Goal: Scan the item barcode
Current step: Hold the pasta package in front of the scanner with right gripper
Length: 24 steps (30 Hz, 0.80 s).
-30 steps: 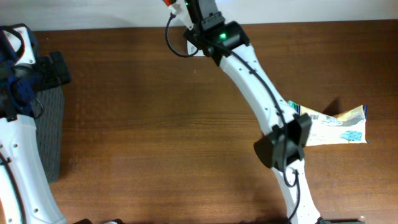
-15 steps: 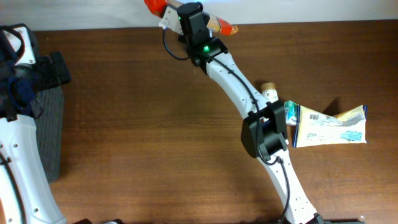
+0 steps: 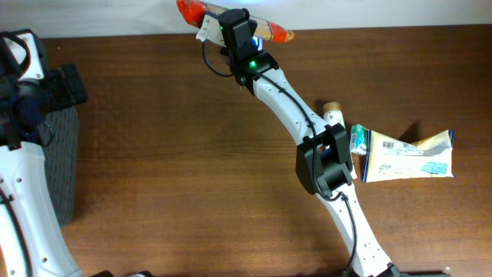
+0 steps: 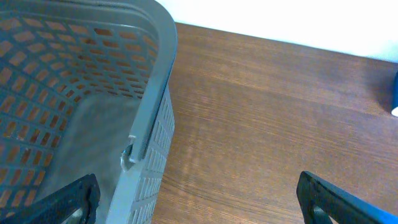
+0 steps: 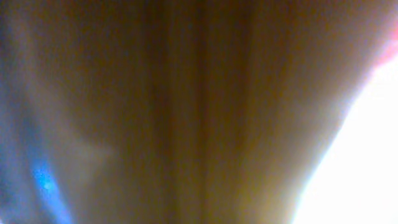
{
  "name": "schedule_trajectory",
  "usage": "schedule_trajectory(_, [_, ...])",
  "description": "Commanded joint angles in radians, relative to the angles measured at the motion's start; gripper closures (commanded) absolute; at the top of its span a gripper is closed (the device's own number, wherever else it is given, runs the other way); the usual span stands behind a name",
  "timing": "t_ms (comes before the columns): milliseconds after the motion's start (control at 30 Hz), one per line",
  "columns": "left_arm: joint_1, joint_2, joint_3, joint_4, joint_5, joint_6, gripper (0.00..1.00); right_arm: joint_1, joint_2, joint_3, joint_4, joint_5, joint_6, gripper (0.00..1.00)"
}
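Orange-tipped packet (image 3: 270,31) runs left-to-right, left end slightly farther away, clamped in the right claw (image 3: 231,21); left claw (image 4: 200,202) gapes wide.

Right wrist view, contents:
- One brown surface (image 5: 186,106), out of focus. It fills nearly the whole frame, with faint darker streaks running top to bottom. What it is cannot be told.
- One small blue patch (image 5: 42,177), lower left, blurred.
- One white glare (image 5: 360,168), lower right, washed out.
- One pink-red tinge (image 5: 392,43) at the upper right edge.
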Motion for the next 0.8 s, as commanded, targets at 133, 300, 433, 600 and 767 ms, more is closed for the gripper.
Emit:
schedule_trajectory(133, [0.001,-0.005,0.011,0.001,-0.004,0.016,0.01,-0.007,-0.048,0.024,0.034,0.028,0.003,0.96])
schedule_trajectory(300, [0.001,-0.005,0.011,0.001,-0.004,0.016,0.01,-0.007,-0.072,0.024,0.034,0.027,0.004,0.96])
schedule_trajectory(433, [0.001,-0.005,0.012,0.001,-0.004,0.016,0.01,-0.006,-0.105,0.024,0.023,0.026,0.012,0.96])
schedule_trajectory(600, [0.001,-0.005,0.011,0.001,-0.004,0.016,0.01,0.000,-0.179,0.024,-0.135,-0.079,0.171,0.96])
schedule_trajectory(767, [0.001,-0.005,0.011,0.001,-0.004,0.016,0.01,0.000,-0.322,0.024,-0.290,-0.108,0.339,0.96])
